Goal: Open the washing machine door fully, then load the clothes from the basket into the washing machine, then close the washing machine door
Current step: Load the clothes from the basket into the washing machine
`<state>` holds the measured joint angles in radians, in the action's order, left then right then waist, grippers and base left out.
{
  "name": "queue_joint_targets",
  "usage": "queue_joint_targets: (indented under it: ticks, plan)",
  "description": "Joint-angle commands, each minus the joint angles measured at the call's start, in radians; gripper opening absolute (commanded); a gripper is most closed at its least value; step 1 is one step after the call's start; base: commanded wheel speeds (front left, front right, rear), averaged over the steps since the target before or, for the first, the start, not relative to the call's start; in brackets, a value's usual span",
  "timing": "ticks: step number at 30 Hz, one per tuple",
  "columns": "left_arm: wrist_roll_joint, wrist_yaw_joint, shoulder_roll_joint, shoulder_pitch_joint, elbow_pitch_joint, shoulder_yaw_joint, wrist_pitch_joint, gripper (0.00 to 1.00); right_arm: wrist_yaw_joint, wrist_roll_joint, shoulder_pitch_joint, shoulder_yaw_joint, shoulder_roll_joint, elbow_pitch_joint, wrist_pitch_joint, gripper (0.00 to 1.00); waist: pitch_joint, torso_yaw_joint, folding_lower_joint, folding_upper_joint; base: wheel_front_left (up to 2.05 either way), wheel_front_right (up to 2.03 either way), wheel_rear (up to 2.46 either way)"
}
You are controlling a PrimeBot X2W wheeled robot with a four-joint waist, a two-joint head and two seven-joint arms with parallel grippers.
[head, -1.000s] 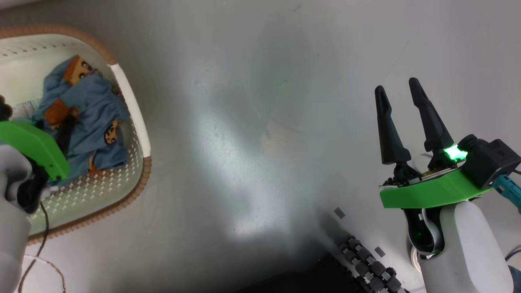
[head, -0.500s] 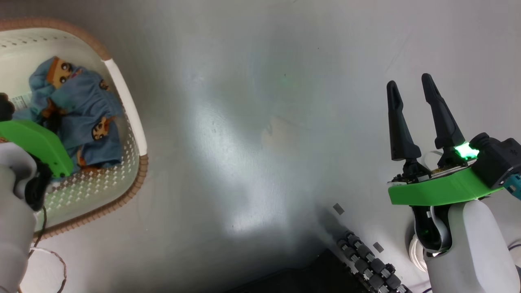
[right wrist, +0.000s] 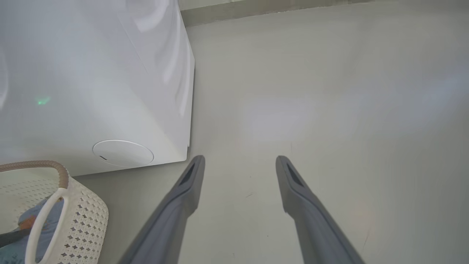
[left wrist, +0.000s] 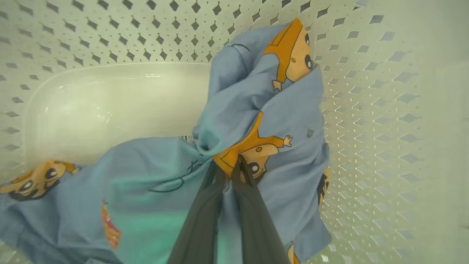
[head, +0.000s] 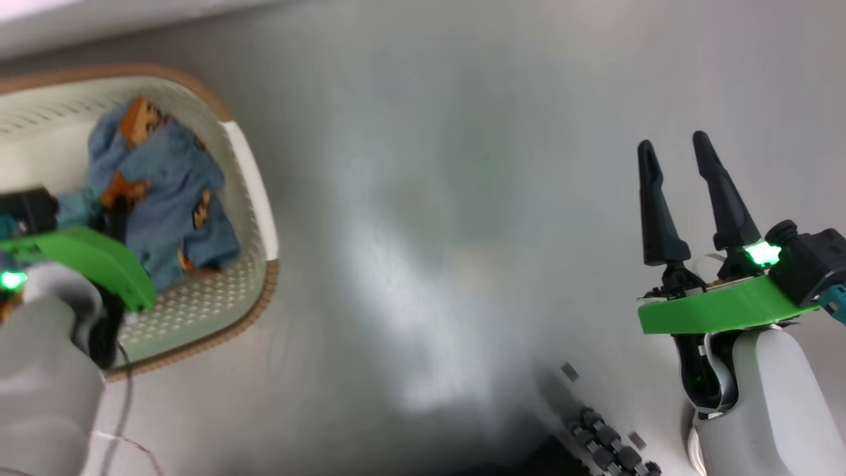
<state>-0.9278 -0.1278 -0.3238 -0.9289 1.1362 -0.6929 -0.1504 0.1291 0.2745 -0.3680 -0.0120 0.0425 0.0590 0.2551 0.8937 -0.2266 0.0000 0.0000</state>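
The clothes [head: 165, 198], light blue with orange cartoon figures, lie bunched in the cream perforated basket [head: 248, 178] at the left of the head view. My left gripper [left wrist: 228, 163] reaches down into the basket and is shut on a fold of the clothes [left wrist: 256, 110], its fingers pinching an orange figure. My right gripper [head: 677, 155] hangs open over bare floor at the right, far from the basket. The washing machine [right wrist: 91, 73] shows its white lower corner in the right wrist view, just beyond the basket [right wrist: 77, 216]. The washing machine door is out of view.
Grey floor [head: 429, 231] spreads between the basket and my right arm. My wheeled base with dark rollers [head: 608, 446] sits at the bottom edge. A thin cable [head: 122, 410] trails beside my left forearm. A round white cap [right wrist: 122, 153] sits low on the washer.
The head camera has shifted, so the basket sits further right in the picture. The clothes lie in much the same shape, with my left fingers now shut on a fold. The right gripper stays open, hardly moved.
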Motion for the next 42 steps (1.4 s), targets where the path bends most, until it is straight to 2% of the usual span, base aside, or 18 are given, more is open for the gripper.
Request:
queue_joint_targets:
  ticks: [1, 7, 12, 19, 31, 37, 42]
  plan:
    - [-0.005, -0.003, -0.033, 0.04, 0.006, 0.014, -0.015, 0.0, 0.002, -0.019, 0.053, 0.017, 0.008, -0.014, 0.007, 1.0, -0.069, 0.048, 0.0, 0.0, 0.0, 0.0, 0.0]
    - [-0.026, -0.003, 0.028, 0.106, 0.029, 0.024, -0.089, 0.0, 0.002, -0.039, 0.102, 0.004, 0.008, 0.009, 0.007, 1.0, -0.206, 0.102, 0.0, 0.0, 0.0, 0.0, 0.0]
    - [-0.03, -0.003, 0.063, 0.181, 0.01, 0.05, -0.11, 0.0, 0.002, -0.057, 0.161, -0.008, 0.008, 0.027, 0.007, 1.0, -0.334, 0.137, 0.0, 0.0, 0.0, 0.0, 0.0]
    - [0.063, 0.049, 0.069, 0.334, -0.169, 0.184, -0.111, 0.0, 0.002, -0.067, 0.247, -0.024, 0.008, 0.048, 0.007, 1.0, -0.488, 0.177, 0.0, 0.0, 0.0, 0.0, 0.0]
    - [0.246, 0.107, 0.15, 0.634, -0.464, 0.385, -0.111, 0.0, 0.002, -0.07, 0.375, -0.034, 0.008, 0.07, 0.007, 1.0, -0.685, 0.216, 0.0, 0.0, 0.0, 0.0, 0.0]
    - [0.327, 0.133, 0.183, 0.737, -0.578, 0.444, -0.111, 0.0, 0.002, -0.075, 0.419, -0.037, 0.008, 0.076, 0.007, 1.0, -0.763, 0.235, 0.0, 0.0, 0.0, 0.0, 0.0]
    - [0.359, 0.138, 0.2, 0.802, -0.622, 0.469, -0.111, 0.0, 0.002, -0.074, 0.452, -0.041, 0.008, 0.084, 0.007, 1.0, -0.826, 0.249, 0.0, 0.0, 0.0, 0.0, 0.0]
